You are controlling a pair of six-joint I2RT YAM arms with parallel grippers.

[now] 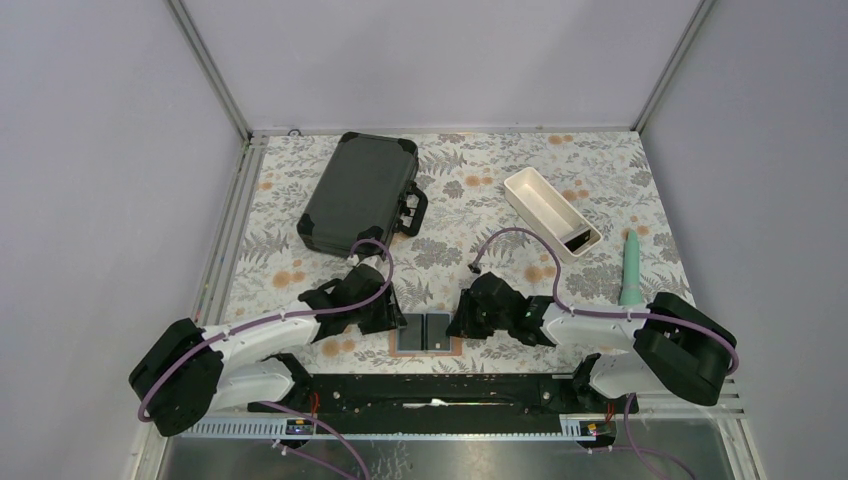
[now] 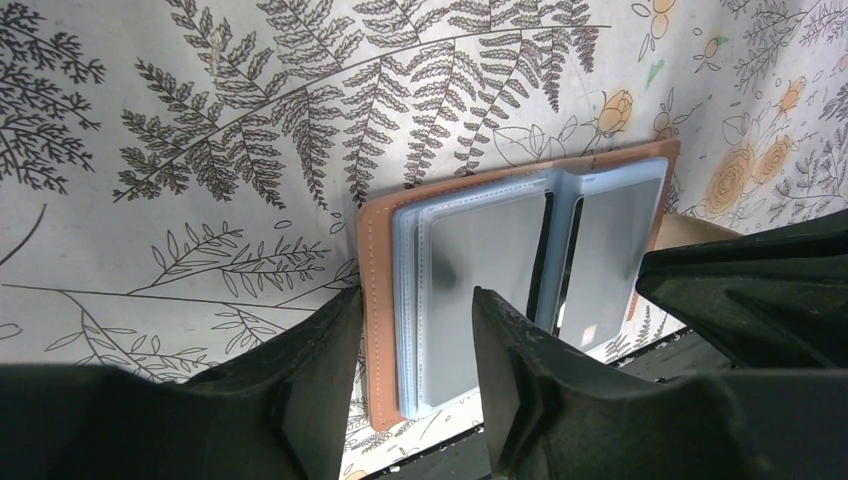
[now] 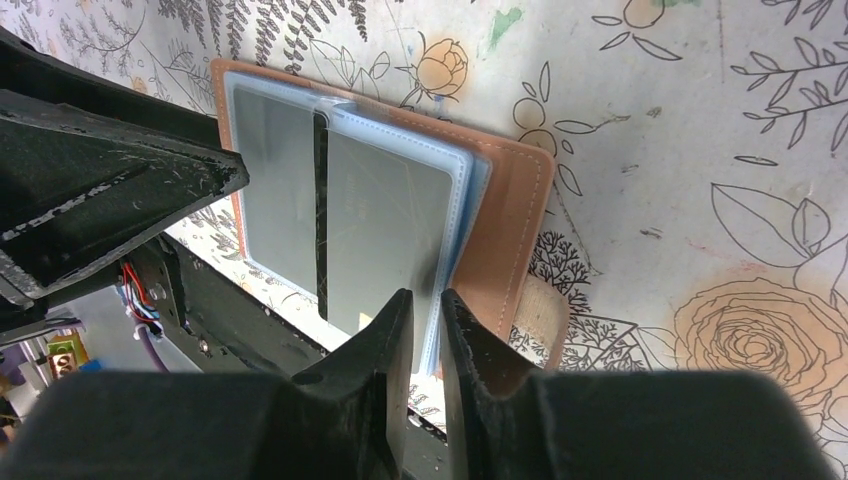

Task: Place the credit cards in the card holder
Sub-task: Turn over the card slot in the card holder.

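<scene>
Credit cards (image 2: pixel 480 270) show grey inside the pale blue sleeves of the card holder (image 1: pixel 423 331), which lies open at the near edge of the worktop (image 1: pixel 480 200). Left end effector (image 2: pixel 415 310) straddles one page, wide; right end effector (image 3: pixel 427 305) pinches a sleeve edge, narrow. Seating looks done; next, fold the holder shut.
</scene>
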